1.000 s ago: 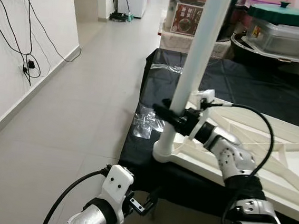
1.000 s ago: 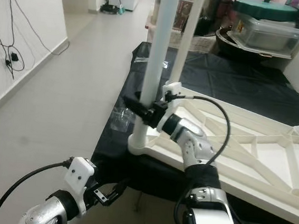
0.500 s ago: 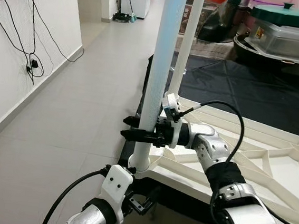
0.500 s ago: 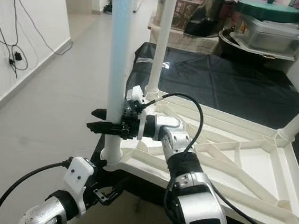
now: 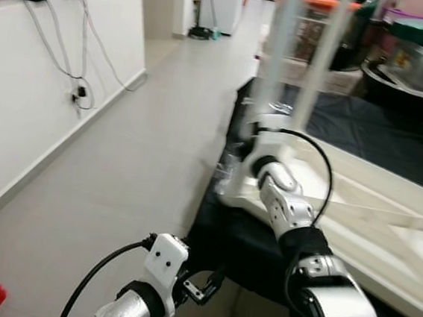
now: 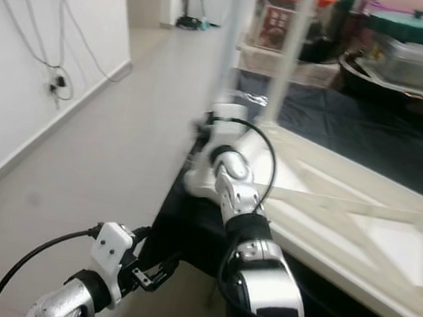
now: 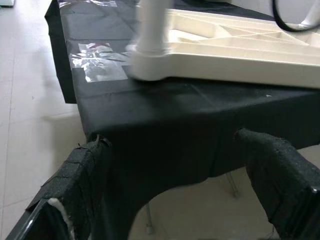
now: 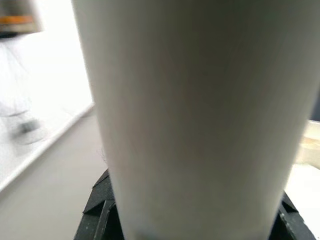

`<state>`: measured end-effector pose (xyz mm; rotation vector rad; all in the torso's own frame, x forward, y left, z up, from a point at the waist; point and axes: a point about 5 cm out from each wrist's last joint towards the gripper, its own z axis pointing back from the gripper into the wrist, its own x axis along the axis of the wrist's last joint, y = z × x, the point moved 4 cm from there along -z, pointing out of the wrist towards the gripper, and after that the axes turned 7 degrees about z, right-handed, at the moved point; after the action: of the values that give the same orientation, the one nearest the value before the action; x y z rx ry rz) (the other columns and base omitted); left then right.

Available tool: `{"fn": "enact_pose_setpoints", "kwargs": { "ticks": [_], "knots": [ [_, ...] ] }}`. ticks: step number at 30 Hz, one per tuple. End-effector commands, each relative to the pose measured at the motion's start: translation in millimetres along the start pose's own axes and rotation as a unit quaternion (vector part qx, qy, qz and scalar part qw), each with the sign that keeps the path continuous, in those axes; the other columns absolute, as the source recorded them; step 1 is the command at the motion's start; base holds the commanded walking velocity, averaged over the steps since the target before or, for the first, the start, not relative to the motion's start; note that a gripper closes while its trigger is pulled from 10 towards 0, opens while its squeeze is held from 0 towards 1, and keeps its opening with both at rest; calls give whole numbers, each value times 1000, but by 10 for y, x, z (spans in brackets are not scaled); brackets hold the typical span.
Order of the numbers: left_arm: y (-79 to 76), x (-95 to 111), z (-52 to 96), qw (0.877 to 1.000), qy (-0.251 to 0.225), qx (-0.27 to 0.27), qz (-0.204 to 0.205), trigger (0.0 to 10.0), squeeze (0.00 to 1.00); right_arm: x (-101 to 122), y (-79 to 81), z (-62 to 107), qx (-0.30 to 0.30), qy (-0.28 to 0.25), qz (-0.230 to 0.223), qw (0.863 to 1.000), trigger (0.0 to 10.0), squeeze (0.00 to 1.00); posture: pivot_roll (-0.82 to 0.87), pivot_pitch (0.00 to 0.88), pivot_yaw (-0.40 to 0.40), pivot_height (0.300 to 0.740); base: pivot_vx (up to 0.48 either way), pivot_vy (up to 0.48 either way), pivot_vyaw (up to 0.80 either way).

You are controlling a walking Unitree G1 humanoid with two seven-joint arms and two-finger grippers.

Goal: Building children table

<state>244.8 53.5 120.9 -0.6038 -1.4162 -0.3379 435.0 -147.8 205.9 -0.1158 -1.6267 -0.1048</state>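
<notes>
My right pincer (image 5: 253, 126) is clamped on the near white leg (image 8: 200, 100) of the upturned table top (image 5: 386, 213), which lies on the black-draped bench (image 7: 165, 115) (head views blurred). My left pincer (image 7: 175, 200) hangs spread wide, in front of the bench edge.

My left fingers (image 7: 75, 185) spread apart, black cloth (image 7: 165, 135) ahead, white tabletop (image 7: 225, 50) upside down on it, leg (image 7: 152, 25) upright.

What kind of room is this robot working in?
Probably a home hallway or living area: pale tiled floor, cables hanging down a white wall, and lidded storage tubs stacked behind a black-covered table.
</notes>
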Motion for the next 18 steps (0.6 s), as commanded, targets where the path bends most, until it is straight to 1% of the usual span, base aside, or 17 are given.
{"fn": "enact_pose_setpoints", "kwargs": {
  "ticks": [1, 2, 3, 4, 5, 6, 7, 8, 9, 10, 12, 16, 17, 18],
  "knots": [
    [-8, -40, 2, 1000, 8, -3, 3, 10000, 0, -206, -246, 90, -87, 39, -38, 995, 0, 0, 132, 78, -67, 740, 0, 0, 0],
    [-8, -40, 2, 1000, 8, -3, 3, 10000, 0, -206, -246, 90, -87, 39, -38, 995, 0, 0, 132, 78, -67, 740, 0, 0, 0],
    [-7, -40, 0, 1000, 8, -2, 3, 10000, 0, -232, -256, 163, -117, 39, -51, 991, 0, 0, 131, 77, -65, 740, 0, 0, 0],
    [-7, -40, -3, 1000, 8, -2, 2, 10000, 0, -268, -203, 224, -130, 41, -63, 989, 0, 0, 132, 76, -65, 740, 0, 0, 0],
    [-7, -40, -3, 1000, 8, -2, 2, 10000, 0, -268, -203, 224, -130, 41, -63, 989, 0, 0, 132, 76, -65, 740, 0, 0, 0],
    [-7, -40, -6, 1000, 8, -2, 2, 10000, 0, -289, -129, 252, -136, 41, -74, 987, 0, 0, 131, 75, -67, 740, 0, 0, 0],
    [-7, -40, -6, 1000, 8, -2, 2, 10000, 0, -289, -129, 252, -136, 41, -74, 987, 0, 0, 131, 75, -67, 740, 0, 0, 0],
    [-8, -41, -10, 1000, 7, -2, 2, 10000, 0, -288, -20, 251, -116, 38, -71, 990, 9294, 0, 129, 75, -67, 740, 0, 0, 0],
    [-11, -42, -14, 1000, 7, -2, 3, 10000, 0, -269, 81, 244, -86, 28, -68, 994, 10000, 75, 127, 73, -69, 740, 0, 0, 0],
    [-12, -42, -16, 1000, 7, -3, 3, 10000, 0, -234, 164, 248, -67, 17, -68, 995, 10000, 1000, 127, 73, -69, 740, 0, 0, 0],
    [-12, -41, -18, 1000, 7, -2, 3, 10000, 0, -196, 229, 260, -55, 5, -70, 996, 10000, 1000, 128, 73, -72, 740, 0, 0, 0],
    [-11, -40, -18, 1000, 6, -2, 3, 10000, 0, -180, 216, 264, -56, -1, -67, 996, 10000, 1000, 125, 73, -71, 740, 0, 0, 0],
    [-9, -38, -20, 1000, 6, -1, 3, 10000, 0, -158, 195, 257, -33, -14, -79, 996, 10000, 0, 126, 73, -73, 740, 0, 0, 0],
    [-9, -38, -20, 1000, 6, -1, 3, 10000, 0, -158, 195, 257, -33, -14, -79, 996, 10000, 0, 126, 73, -73, 740, 0, 0, 0]
  ]
}}
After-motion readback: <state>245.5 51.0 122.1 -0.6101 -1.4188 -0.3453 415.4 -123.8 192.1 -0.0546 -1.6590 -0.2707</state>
